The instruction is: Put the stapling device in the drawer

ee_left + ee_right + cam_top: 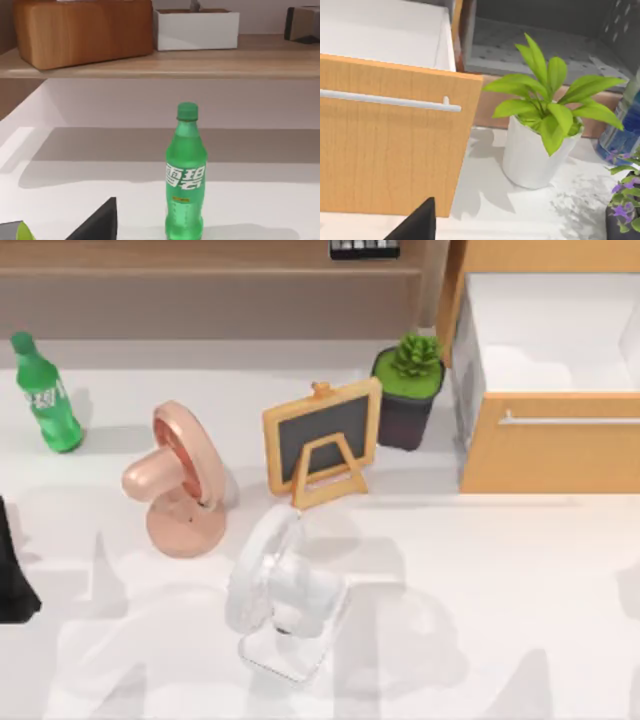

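Drawer (pixel 560 455): light orange-brown wood front, slim silver bar handle, white inside, standing open at the desk's back right corner. Dark plant pot (pixel 408 410) just beside its left wall. My left gripper (pixel 95 225) faces the green bottle (pixel 185 175) near the left edge and my right gripper (pixel 417 225) faces the drawer front; I cannot tell either one's grip state.

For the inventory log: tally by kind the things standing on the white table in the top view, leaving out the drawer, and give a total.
Fans: 2, pink fan and white fan
Bottle: 1
Chalkboard: 1
Potted plant: 1
Total: 5
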